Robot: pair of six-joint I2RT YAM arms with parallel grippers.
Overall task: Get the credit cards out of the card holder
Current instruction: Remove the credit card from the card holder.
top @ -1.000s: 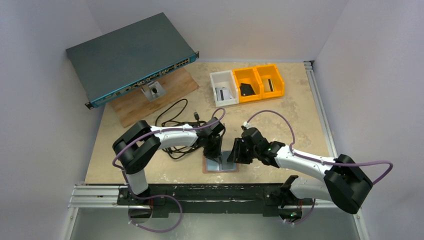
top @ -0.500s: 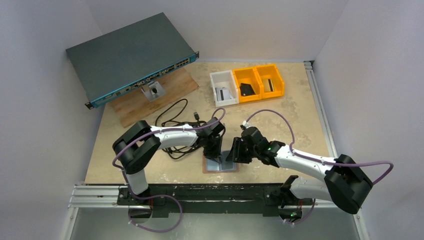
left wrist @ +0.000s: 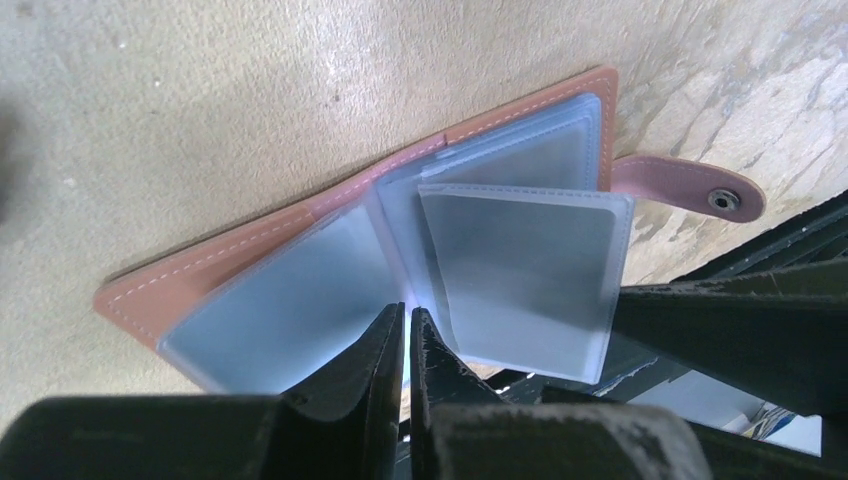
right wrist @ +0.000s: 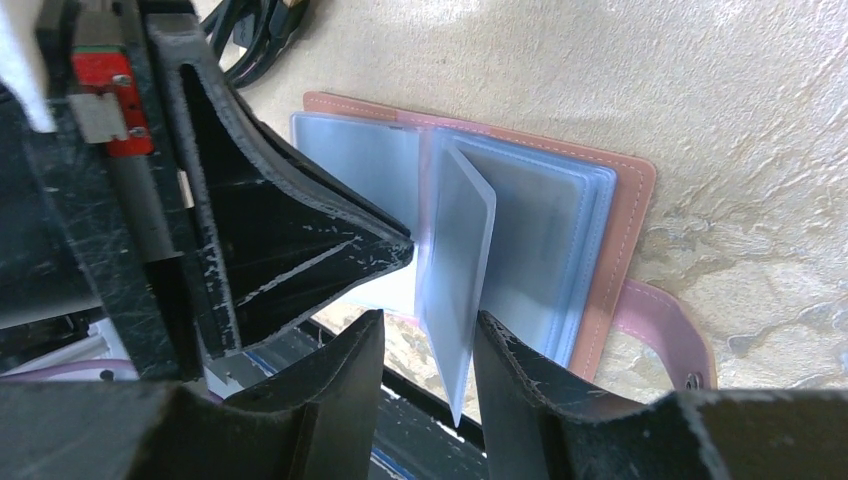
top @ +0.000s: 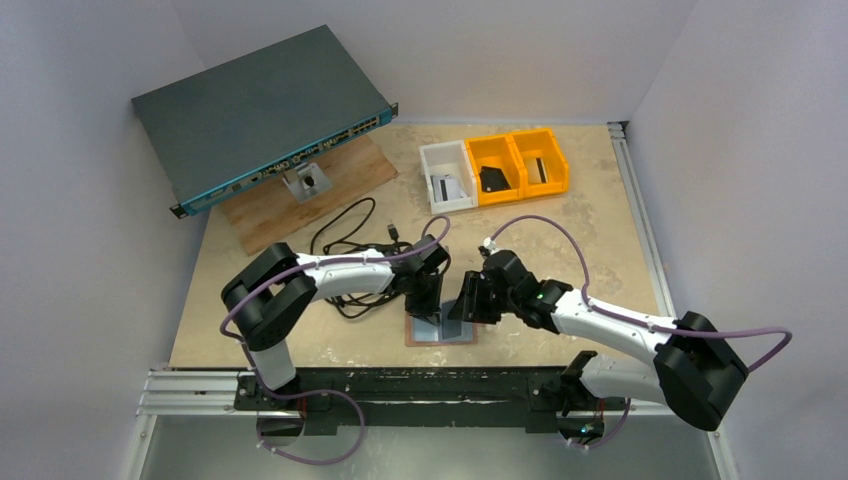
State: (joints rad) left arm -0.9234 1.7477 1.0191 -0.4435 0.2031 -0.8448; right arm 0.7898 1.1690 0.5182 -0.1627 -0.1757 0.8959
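Fingertips of the right gripper [right wrist: 425, 335] stand apart on either side of one raised clear pocket leaf [right wrist: 462, 275], not yet closed on it, so this arm is the one placed to work that pocket. Beside it, the left gripper [left wrist: 405, 330] has its jaws together, tips pressed at the fold of the card holder [left wrist: 350, 240], which lies open and flat near the table's near edge between the two arms. Its long axis runs left-right, snap tab [right wrist: 672, 330] pointing toward the right arm; whether credit cards sit in the frosted pockets I cannot tell.
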